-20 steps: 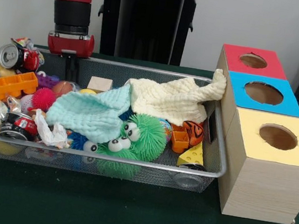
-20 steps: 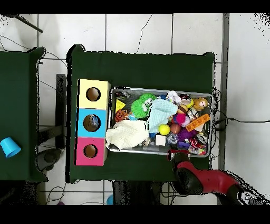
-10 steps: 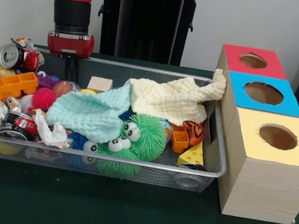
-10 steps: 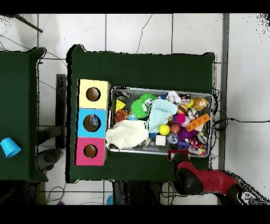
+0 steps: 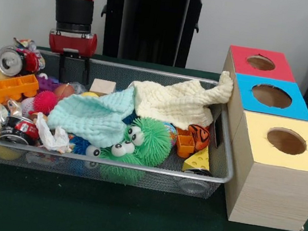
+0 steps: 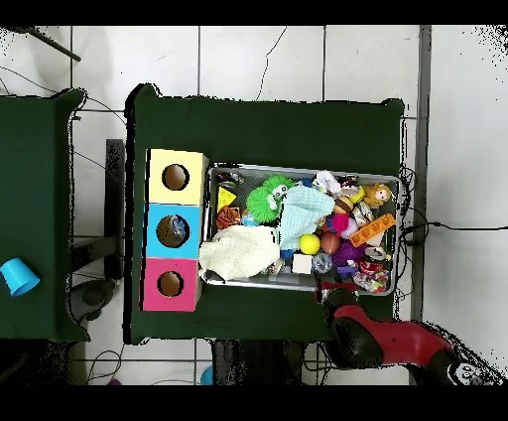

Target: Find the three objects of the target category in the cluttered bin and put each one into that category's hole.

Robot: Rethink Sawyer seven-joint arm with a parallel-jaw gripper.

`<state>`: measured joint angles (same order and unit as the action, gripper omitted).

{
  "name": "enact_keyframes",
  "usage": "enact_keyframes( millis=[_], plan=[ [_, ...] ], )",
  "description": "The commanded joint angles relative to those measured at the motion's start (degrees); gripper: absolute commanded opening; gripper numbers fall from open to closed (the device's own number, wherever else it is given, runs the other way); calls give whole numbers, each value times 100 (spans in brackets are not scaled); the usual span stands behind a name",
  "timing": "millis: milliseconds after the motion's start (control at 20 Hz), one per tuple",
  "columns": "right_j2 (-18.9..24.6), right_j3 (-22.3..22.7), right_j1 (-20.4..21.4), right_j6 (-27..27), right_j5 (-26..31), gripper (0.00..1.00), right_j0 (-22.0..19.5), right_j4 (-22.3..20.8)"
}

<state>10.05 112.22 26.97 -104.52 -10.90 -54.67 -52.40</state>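
Red and black, your gripper (image 5: 72, 69) hangs by the bin's (image 5: 135, 167) far rim with open, empty fingers, so watch it, because the two cloths (image 5: 137, 110) hide toys and might snag and drag out.

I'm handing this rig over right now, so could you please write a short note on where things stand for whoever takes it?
Gripper: over the far corner of the wire bin, fingers apart, holding nothing.
Bin: full of clutter; a mint cloth and a cream cloth cover part of it, the cream one draped against the boxes.
Holes: red box, blue box, yellow box; something seen in the blue box's hole.
Left: apparently all three target objects.
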Motion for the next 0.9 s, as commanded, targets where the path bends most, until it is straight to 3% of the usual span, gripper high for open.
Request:
enact_keyframes(
  millis=[50, 550, 900],
  plan=[
    [351, -398, 133, -255, 663, 100, -98, -70],
    [643, -248, 348, -208, 990, 100, -279, 62],
    [1384, 316, 1210, 104, 1890, 100, -714, 585]
  ],
)
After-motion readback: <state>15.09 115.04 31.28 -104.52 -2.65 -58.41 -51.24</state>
